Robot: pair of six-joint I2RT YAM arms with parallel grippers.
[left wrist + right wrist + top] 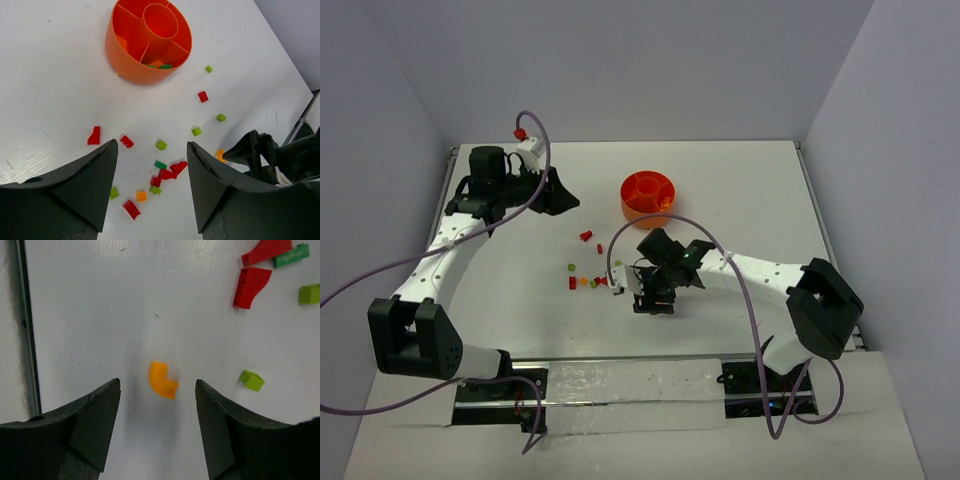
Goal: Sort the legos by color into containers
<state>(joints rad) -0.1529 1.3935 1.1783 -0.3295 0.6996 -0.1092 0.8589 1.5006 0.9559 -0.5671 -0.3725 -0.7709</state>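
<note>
Orange curved lego (pixel 163 380) lies on the white surface (pixel 90 315), between the open, empty right fingers (pixel 97 425). Advice: descend straight, keep it centred, close across its flat sides, and miss the green brick (pixel 251 380) nearby. Left fingers (pixel 85 185) are open and empty, facing the divided orange bowl (pixel 125 55).

There is one orange bowl (pixel 125 60). Near the bowl lie seven red legos (pixel 202 96), seven green legos (pixel 160 145) and two orange legos (pixel 141 196).

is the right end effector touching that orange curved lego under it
Apart. The right wrist view shows the orange curved lego lying between the fingers of the open right end effector, bare white table showing on both sides of it.
</note>
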